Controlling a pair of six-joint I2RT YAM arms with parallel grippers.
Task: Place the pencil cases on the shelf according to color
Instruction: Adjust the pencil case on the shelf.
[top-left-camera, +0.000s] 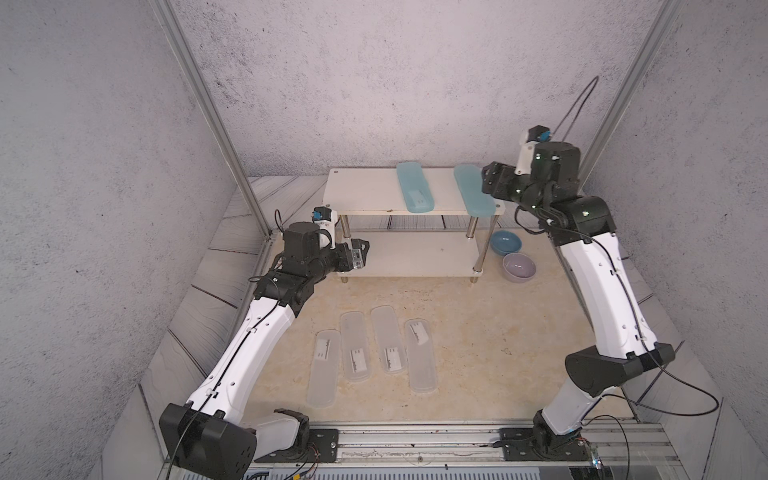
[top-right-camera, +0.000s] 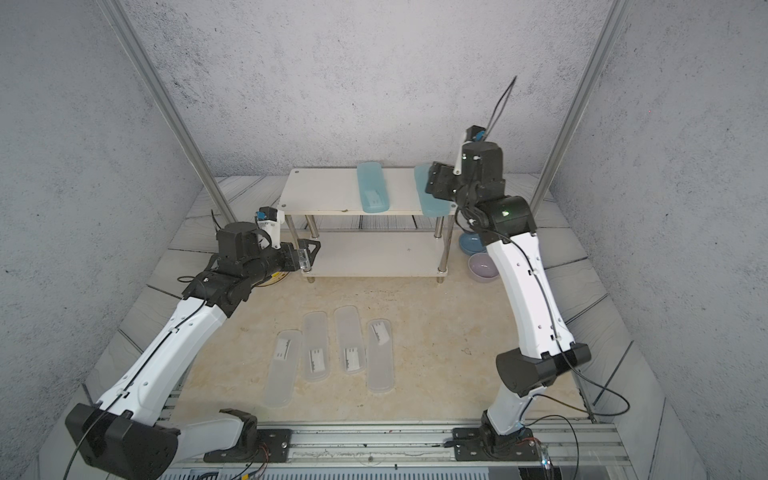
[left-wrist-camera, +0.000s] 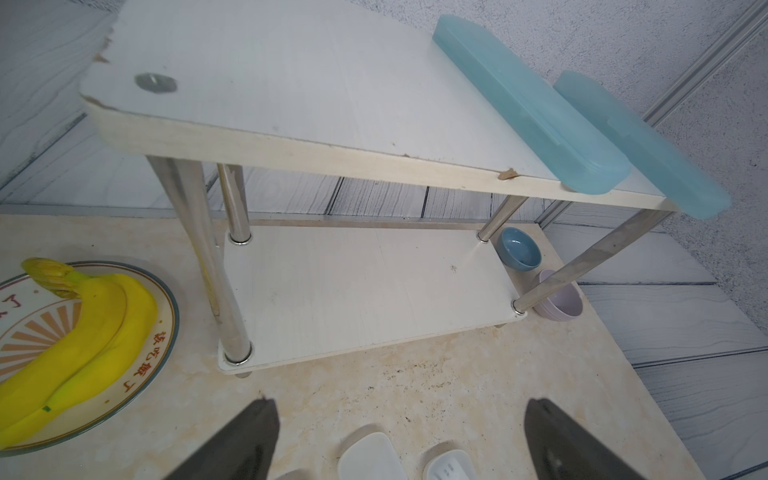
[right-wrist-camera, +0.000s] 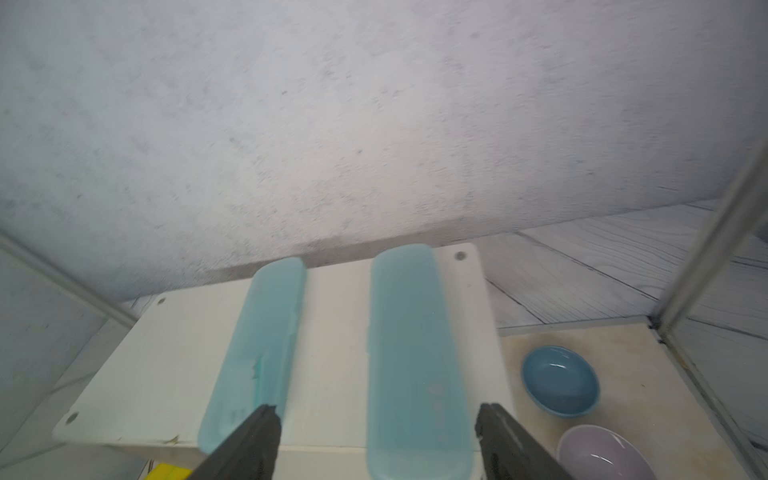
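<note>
White-shelled arms (top-left-camera: 268, 347), black joints (top-left-camera: 590, 374), black cables (top-left-camera: 240, 353).

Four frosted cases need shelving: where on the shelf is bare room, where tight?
The lower board is bare between its chrome legs. The top board is free from its left edge to the nearer teal case. Tight: its right end, where the open right gripper hangs over the outer teal case.

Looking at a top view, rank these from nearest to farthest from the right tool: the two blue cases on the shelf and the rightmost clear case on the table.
1. Right-end blue case, on the shelf at the right tool.
2. Mid-shelf blue case, beside it.
3. Rightmost clear case, down on the table.
</note>
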